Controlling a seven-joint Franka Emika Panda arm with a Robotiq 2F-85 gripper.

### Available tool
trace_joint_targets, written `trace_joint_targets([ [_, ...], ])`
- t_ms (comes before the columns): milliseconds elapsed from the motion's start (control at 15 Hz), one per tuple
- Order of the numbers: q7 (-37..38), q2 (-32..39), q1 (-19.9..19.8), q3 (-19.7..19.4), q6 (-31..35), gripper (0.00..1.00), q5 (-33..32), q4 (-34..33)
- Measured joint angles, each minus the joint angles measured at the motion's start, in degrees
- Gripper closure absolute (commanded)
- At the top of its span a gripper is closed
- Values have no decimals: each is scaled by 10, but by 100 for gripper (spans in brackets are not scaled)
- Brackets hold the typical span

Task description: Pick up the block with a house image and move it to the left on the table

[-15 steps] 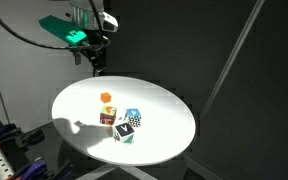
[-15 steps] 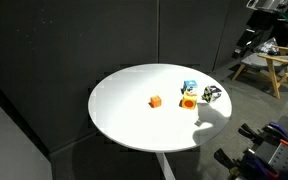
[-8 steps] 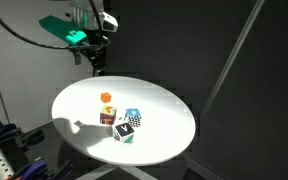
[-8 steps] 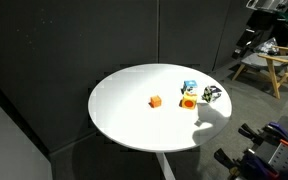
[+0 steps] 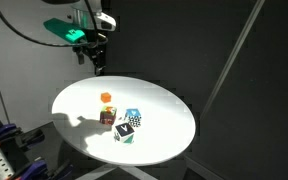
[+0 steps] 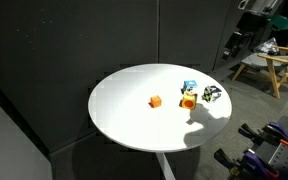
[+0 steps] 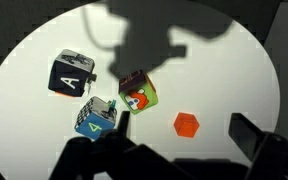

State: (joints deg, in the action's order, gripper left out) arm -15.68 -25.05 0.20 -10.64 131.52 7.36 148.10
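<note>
The block with a house image (image 7: 136, 90) has dark red sides and a green picture face. It lies on the round white table (image 7: 219, 70) in a cluster with two other cubes. It also shows in both exterior views (image 5: 107, 117) (image 6: 188, 101). My gripper (image 7: 184, 146) is open and empty, high above the table. In the wrist view its fingers frame the small orange cube (image 7: 187, 124). In both exterior views the gripper (image 5: 96, 58) (image 6: 236, 44) hangs beyond the table's edge, well clear of the blocks.
A black-and-white letter cube (image 7: 72, 75) (image 5: 125, 130) (image 6: 212, 94) and a blue-and-white cube (image 7: 96, 118) (image 5: 133, 114) (image 6: 190, 87) sit close to the house block. The orange cube (image 5: 107, 98) (image 6: 156, 101) lies apart. The arm's shadow falls on the table (image 5: 164, 130) (image 6: 119, 110).
The arm has shifted slightly while staying high above the table. The blocks have not moved.
</note>
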Motion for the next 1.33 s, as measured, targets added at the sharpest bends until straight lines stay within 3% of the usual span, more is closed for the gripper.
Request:
trace_joint_targets([
  [533,100,75,-14,59,49,0,-46,-42],
  [1333,107,186,-27,65,74,0,-138,-107],
])
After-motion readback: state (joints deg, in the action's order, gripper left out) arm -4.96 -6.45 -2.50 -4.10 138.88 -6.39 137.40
